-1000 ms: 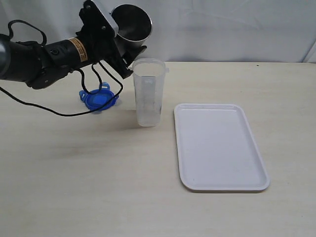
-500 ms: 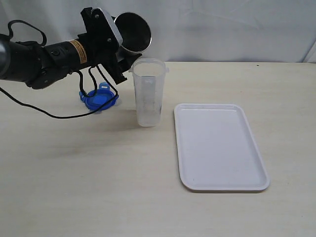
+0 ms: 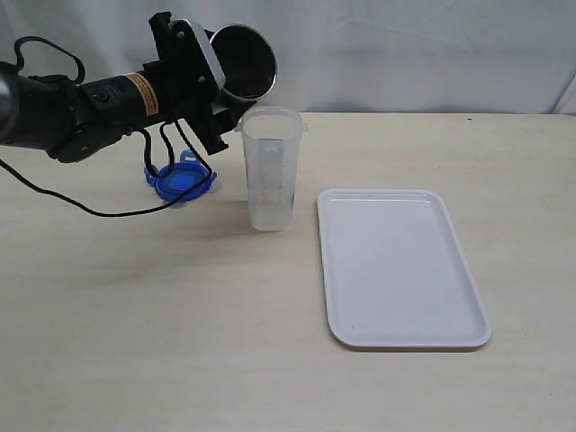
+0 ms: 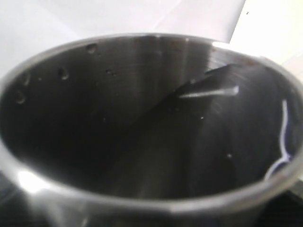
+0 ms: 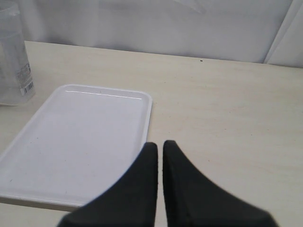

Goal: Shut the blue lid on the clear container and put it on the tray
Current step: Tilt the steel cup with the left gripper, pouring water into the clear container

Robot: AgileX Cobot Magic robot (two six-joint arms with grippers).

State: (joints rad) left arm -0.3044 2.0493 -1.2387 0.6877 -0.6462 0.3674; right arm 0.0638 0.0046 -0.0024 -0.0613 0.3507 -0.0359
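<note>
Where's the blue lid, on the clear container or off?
Off: the blue lid lies on the table left of the uncovered clear container.

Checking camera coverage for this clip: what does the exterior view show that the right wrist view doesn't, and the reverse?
Only exterior: the left arm holding a tilted steel cup, and the blue lid lying on the table. Only right wrist: the right gripper, shut and empty. Both: the clear container and the empty white tray.
</note>
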